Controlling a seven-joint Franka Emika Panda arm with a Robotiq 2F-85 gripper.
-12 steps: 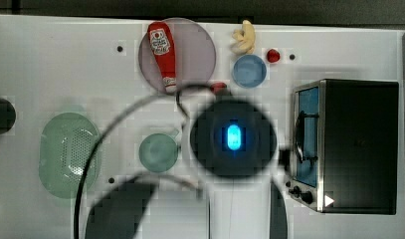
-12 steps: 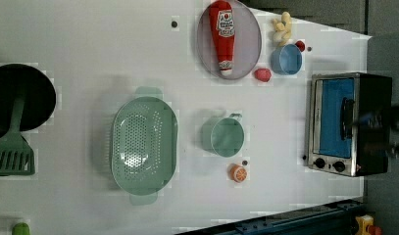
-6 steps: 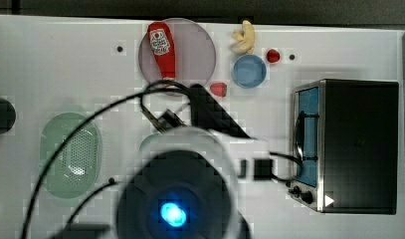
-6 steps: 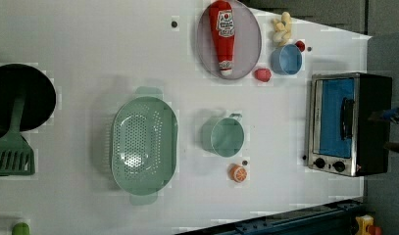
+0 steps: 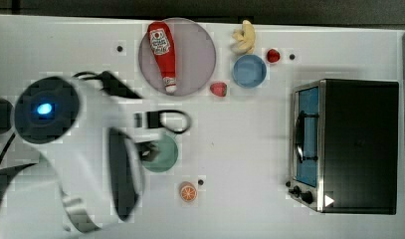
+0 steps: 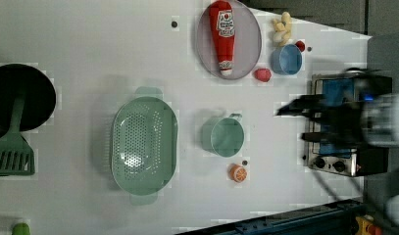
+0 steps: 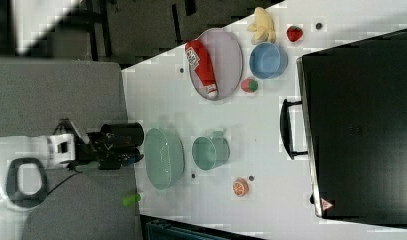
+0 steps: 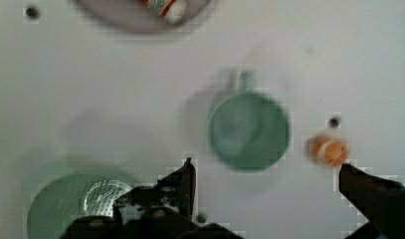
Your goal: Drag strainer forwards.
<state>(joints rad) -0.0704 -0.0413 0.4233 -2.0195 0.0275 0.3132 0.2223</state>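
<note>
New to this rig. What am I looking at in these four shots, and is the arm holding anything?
It is one robot arm working over a white table. Three fixed cameras look at the table, and a fourth rides on the wrist, looking down past the claw. In the wrist view its two dark fingers stand wide apart with nothing between them, so nothing is held.

On the table: a pale green strainer dotted with holes, a smaller teal cup with a handle, an orange slice, a ketchup bottle lying on a grey plate, a blue bowl, a toaster oven and a black pan with a green spatula.

In the top view, the blurred white arm covers the strainer's spot.
</note>
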